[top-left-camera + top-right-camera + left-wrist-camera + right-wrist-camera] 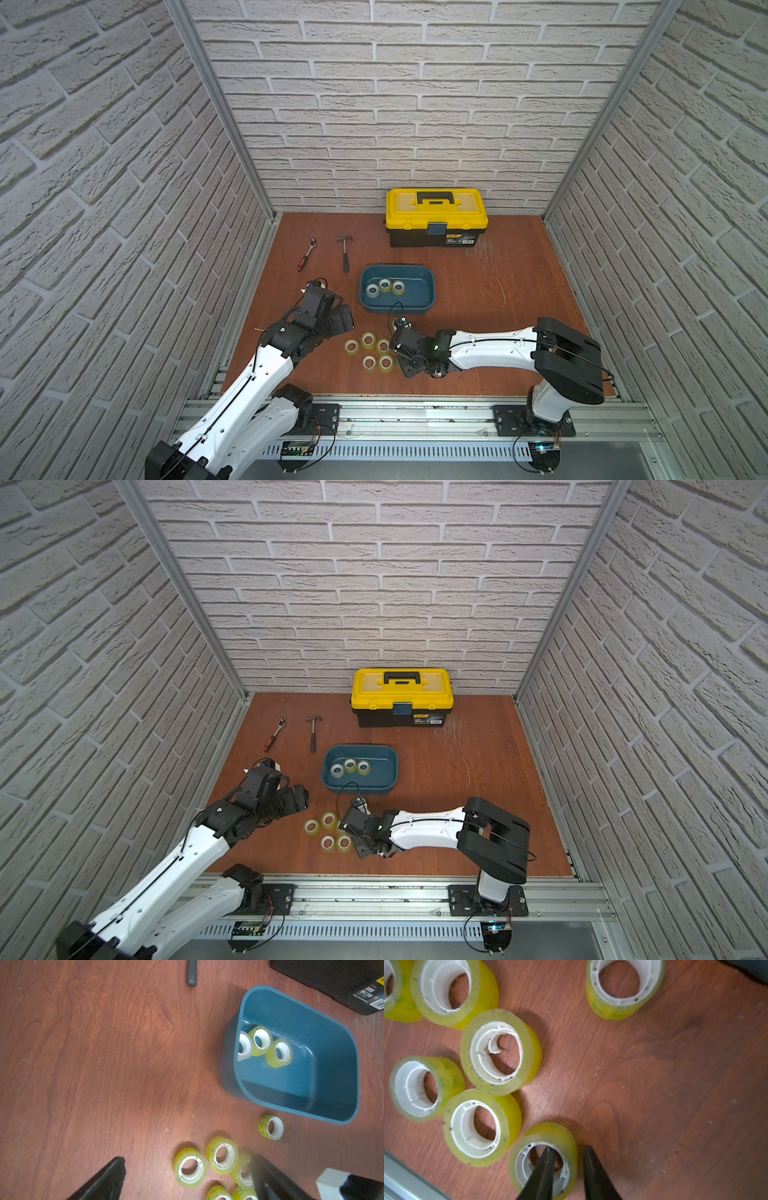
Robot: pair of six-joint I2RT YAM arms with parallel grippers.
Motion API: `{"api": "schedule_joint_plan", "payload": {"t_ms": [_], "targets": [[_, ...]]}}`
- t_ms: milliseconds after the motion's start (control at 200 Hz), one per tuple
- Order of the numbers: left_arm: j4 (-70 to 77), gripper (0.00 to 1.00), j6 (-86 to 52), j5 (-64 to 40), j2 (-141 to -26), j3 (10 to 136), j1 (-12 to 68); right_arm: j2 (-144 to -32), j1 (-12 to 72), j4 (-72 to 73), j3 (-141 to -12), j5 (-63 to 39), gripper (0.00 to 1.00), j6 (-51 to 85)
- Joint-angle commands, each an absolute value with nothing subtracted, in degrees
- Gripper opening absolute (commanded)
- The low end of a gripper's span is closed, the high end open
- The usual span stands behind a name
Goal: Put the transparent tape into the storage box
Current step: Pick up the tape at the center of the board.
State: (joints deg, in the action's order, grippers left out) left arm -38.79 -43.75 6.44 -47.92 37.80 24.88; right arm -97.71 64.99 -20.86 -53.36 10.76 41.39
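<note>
R hand point(567, 1147) | narrow; tape roll point(550, 1129) wall straddled: one finger point(539, 1174) in core, one outside | maybe not gripped yet | storage box point(399, 309) set just beyond

Bright overhead light, soft shadows beside the transparent tape point(532, 1057), brick walls point(75, 174) bowed at top-view edges, wrist views blurred

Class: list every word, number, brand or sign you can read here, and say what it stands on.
Label on the yellow-and-black plastic toolbox: yellow print and barcode, too blurred to read; too small in both top views.
Yellowish clear tape rolls and teal-blue plastic tub: no writing seen.
</note>
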Motion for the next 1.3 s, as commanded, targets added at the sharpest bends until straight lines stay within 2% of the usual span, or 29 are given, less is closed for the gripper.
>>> {"api": "schedule_joint_plan", "payload": {"t_ms": [0, 185, 385, 530, 1040, 1295], "targets": [[-37.76, 0.98, -43.81, 7.43, -48.31, 37.78, 25.17, -96.59, 65.30, -22.21, -53.10, 13.58, 0.26, 42.71], [-36.57, 0.98, -43.77, 6.64, -50.15, 38.13, 25.31, -96.50, 65.30, -21.01, -50.94, 13.71, 0.21, 44.11], [-37.16, 0.98, -43.08, 6.42, -51.67, 38.75, 25.54, -95.70, 65.21, -20.83, -50.38, 14.05, 0.08, 44.20], [-37.07, 0.98, -43.32, 6.95, -50.87, 38.19, 25.51, -93.44, 65.21, -22.39, -50.80, 15.52, 0.02, 43.69], [-40.61, 0.98, -41.84, 10.74, -43.23, 41.24, 25.61, -82.59, 62.23, -30.67, -58.18, 18.72, 0.02, 36.38], [-35.71, 0.98, -36.20, 14.48, -47.12, 44.96, 25.64, -88.34, 53.04, -34.68, -71.30, 16.00, 0.02, 29.63]]}}
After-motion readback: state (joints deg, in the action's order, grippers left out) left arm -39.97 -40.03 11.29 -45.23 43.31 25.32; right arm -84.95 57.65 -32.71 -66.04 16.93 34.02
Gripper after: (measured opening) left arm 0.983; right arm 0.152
